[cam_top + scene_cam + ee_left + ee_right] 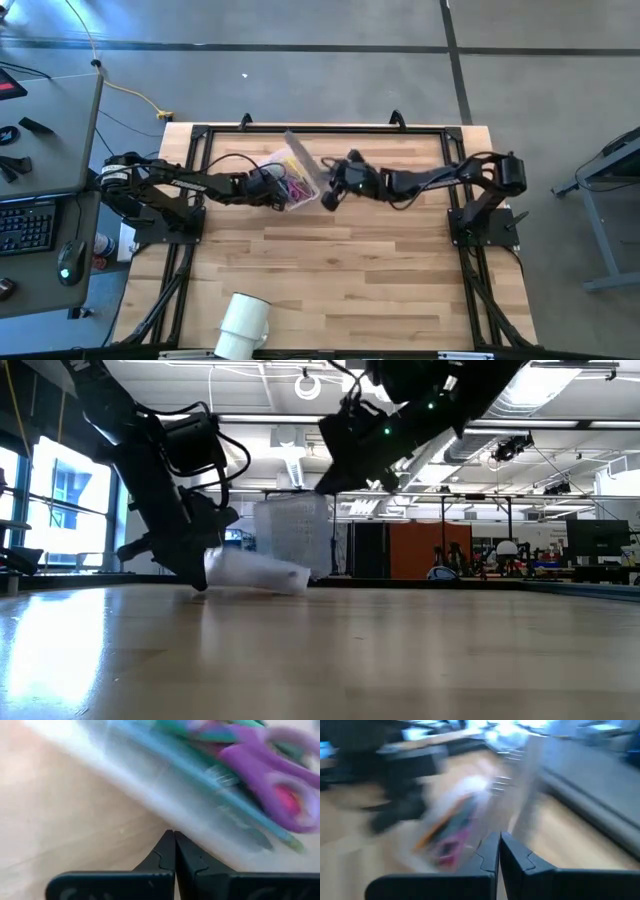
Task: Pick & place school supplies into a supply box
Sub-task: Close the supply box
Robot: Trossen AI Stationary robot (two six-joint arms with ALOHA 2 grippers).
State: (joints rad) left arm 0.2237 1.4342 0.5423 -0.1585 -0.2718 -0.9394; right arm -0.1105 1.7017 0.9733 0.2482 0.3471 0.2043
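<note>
A: The supply box (293, 180) lies at the far middle of the table (340, 270), between the two grippers. Its clear body holds the school supplies (290, 186): yellow, pink and purple show through the plastic from above.

B: And the lid?

A: The ribbed grey lid (302, 160) is open, raised on the box's right side; in the low view it stands upright behind the body.

B: What lies around it?

A: Little on the table itself. A white cup (243, 325) lies on its side at the near edge, well apart from the box. A desk with a keyboard (27, 228) and a mouse (68, 262) stands off the table's left side. The only things close to the box are the arms themselves.

B: How are the arms posed?

A: Both reach inward from their bases at the table's sides. The left gripper (275, 192) is low, at the box's left end, its jaws pressed together with nothing between them; its wrist view shows the purple scissors (270, 780) and a teal pen through the clear wall just ahead. The right gripper (330, 196) is just beside the box's right end, raised off the table in the low view, its jaws closed on the lid's edge.

B: Which way does the box run?

A: Its long axis is diagonal, from the far left toward the near right, with the pens lying along it.
</note>
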